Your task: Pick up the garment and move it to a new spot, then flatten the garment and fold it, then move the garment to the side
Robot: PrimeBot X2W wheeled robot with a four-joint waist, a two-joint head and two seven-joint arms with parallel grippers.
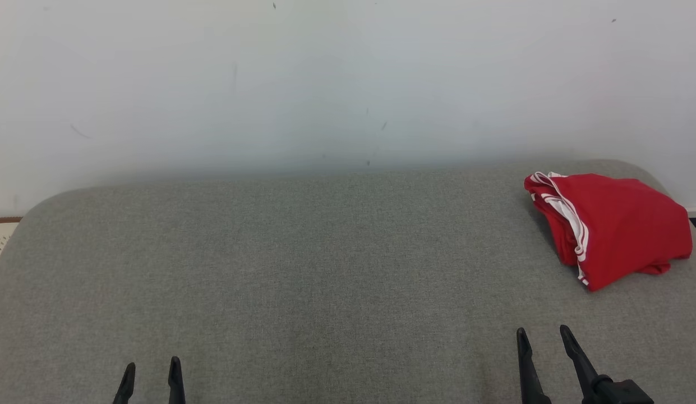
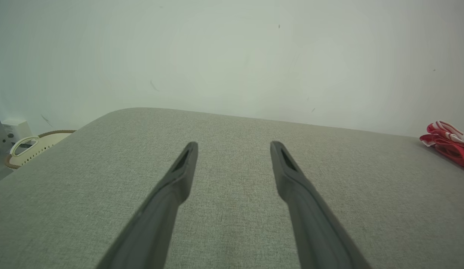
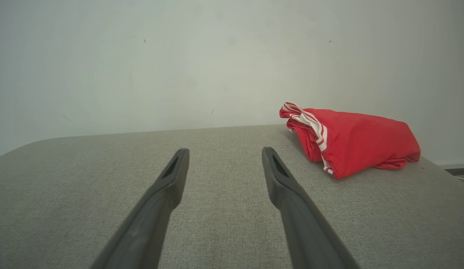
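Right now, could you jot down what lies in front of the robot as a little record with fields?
surface: grey padded top, white wall behind
garment: red garment with white stripes, bunched at the far right
left gripper: left gripper open, empty
right gripper: right gripper open, empty, short of the garment
contact: none

Down at the lower left of the head view, the left hand (image 1: 152,363) sat low, just two dark fingertips poking up, parted and close to parallel. Over at the lower right, the right hand (image 1: 543,330) stood higher, showing more of its fingers (image 1: 581,362), both leaning a touch to the left and set apart. From the left wrist, that hand's two long fingers rose from the bottom edge and spread wide, tips well apart. From the right wrist came the same picture: fingers splayed open, gripping nothing.
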